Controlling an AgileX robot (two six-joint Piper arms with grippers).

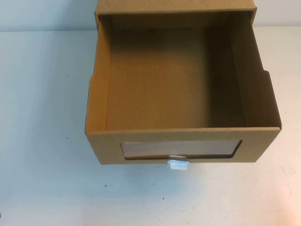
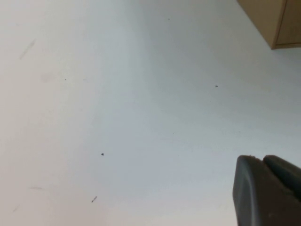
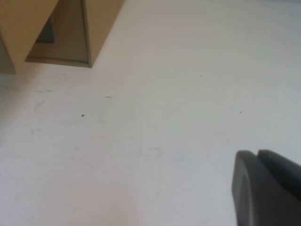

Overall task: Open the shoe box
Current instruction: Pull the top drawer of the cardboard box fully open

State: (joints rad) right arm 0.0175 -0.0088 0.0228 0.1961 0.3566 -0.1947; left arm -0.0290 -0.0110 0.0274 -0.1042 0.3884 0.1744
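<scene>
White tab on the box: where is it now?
High view: the white tab sits low on the near front of the box, centred just under the window; in the wrist views, the left end effector and right end effector hang over the table nearby.

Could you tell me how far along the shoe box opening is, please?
Done: the drawer is pulled out of the box, inside showing. In hand: nothing; left gripper and right gripper are shut over the table beside the box. Left: nothing visible.
</scene>
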